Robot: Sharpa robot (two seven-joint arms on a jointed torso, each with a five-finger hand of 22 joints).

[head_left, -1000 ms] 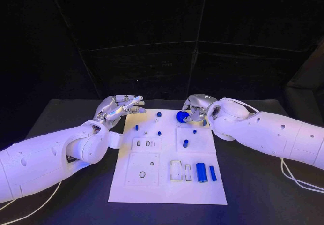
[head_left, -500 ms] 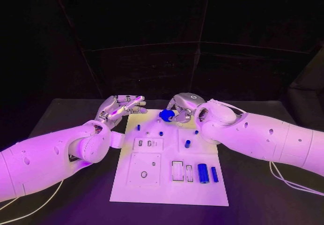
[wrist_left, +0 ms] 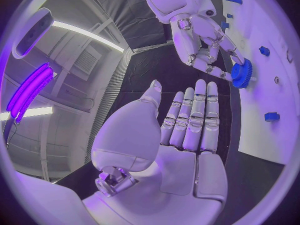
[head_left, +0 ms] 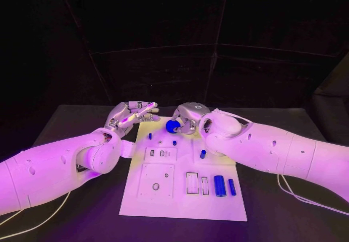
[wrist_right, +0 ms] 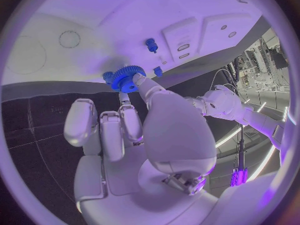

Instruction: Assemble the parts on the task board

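The white task board [head_left: 182, 201] lies lengthwise in the middle of the black table. My right hand [head_left: 187, 117] pinches a blue toothed gear [head_left: 173, 126] just above the board's far end, near its midline. The right wrist view shows the gear [wrist_right: 128, 78] held at the fingertips [wrist_right: 142, 85] over the board [wrist_right: 94, 15], close to a small blue peg [wrist_right: 150, 45]. My left hand [head_left: 131, 115] hovers at the board's far left corner with its fingers stretched out and nothing in it. In the left wrist view the left hand [wrist_left: 187, 120] faces the right hand [wrist_left: 206, 45] and the gear [wrist_left: 241, 73].
A thick blue cylinder [head_left: 219, 185] and a thin blue bar [head_left: 232, 187] lie on the board's near right part beside rectangular slots [head_left: 191, 183]. Small blue pegs [head_left: 150, 135] [head_left: 174, 142] [head_left: 202, 154] stand on the far half. Black table surrounds the board.
My right hand has carried the blue gear leftward across the board's far end, toward my left hand. The left hand has stayed where it was.
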